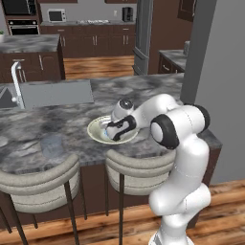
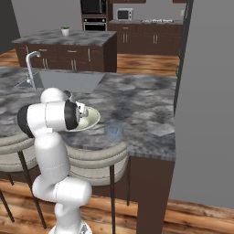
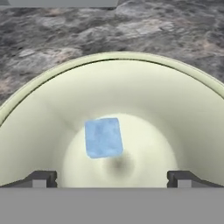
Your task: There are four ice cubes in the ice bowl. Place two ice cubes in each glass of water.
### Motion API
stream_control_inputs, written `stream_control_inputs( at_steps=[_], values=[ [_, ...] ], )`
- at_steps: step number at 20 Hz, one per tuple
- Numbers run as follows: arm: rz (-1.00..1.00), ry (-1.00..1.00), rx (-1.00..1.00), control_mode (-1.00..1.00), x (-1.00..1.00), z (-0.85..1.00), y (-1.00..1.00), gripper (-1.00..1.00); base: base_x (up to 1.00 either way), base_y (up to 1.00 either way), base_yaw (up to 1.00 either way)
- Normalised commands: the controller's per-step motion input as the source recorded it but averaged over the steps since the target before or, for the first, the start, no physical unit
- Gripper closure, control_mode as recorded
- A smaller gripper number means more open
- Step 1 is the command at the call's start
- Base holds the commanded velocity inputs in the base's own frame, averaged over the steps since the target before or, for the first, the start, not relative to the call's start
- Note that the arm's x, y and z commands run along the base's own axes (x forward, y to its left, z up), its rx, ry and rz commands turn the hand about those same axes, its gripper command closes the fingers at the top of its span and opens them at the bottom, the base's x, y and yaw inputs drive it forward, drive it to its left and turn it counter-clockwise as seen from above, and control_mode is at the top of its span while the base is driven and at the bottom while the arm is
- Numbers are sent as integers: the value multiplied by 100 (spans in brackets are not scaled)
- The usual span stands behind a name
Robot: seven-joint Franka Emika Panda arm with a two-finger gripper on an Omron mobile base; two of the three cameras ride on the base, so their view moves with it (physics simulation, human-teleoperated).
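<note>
The pincer (image 3: 112, 178) hung spread wide and empty inside the ice bowl (image 3: 183, 109) on the counter (image 3: 65, 35). One ice cube (image 3: 103, 137) lay on the bowl's floor just ahead, slightly off-centre toward one fingertip (image 3: 40, 178).

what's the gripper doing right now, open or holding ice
Gripper: open, holding nothing. Its jaws stand wide apart low inside the ice bowl, with one ice cube lying free on the bowl's floor ahead of them.
</note>
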Motion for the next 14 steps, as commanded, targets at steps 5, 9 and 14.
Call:
stream_control_inputs(
  at_steps=[5, 9, 14],
  values=[
    [0, 0, 0, -100, 40, -8, 15, -100, 0, 0, 0],
    [0, 8, 0, -100, 4, -9, 1, -100, 0, 0, 0],
    [0, 1, 0, -100, 15, -19, 0, -100, 0, 0, 0]
  ],
)
